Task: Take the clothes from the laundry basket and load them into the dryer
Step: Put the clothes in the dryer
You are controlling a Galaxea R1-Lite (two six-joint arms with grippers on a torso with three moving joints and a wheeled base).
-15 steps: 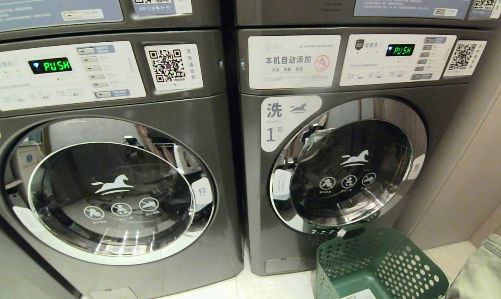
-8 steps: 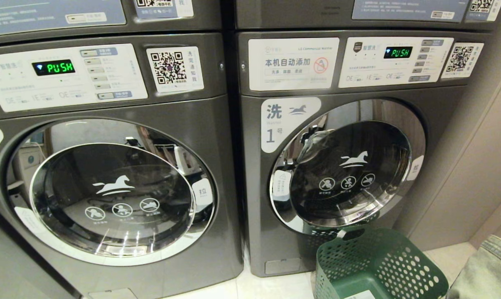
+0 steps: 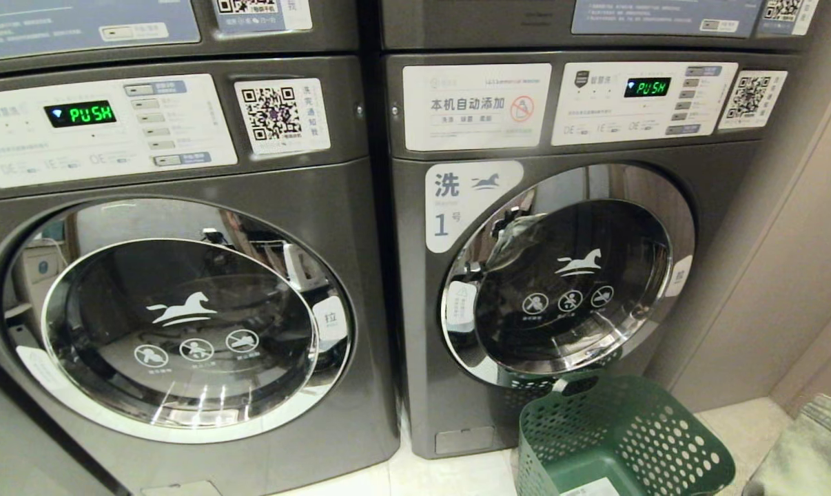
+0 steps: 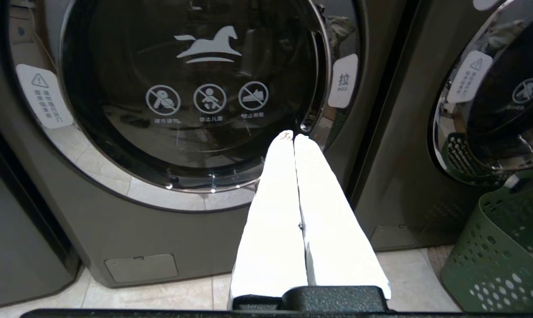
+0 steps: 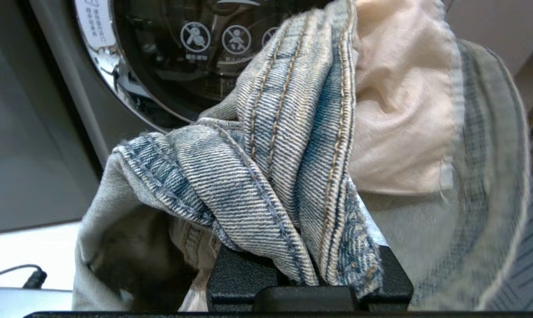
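Nothing moved, jeans [image 5: 293, 145] bunched over right pincer [image 5: 310, 282], gripped

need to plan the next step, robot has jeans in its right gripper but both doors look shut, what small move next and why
Probably bring the left gripper, shut and empty, to the left machine's door to open it: the right gripper grips the jeans and the door is closed.

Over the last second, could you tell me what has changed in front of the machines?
Only the head camera shifted slightly; nothing itself moved. The right gripper still holds the denim garment, the left gripper stays shut, both machine doors remain closed, and the green laundry basket is unmoved.
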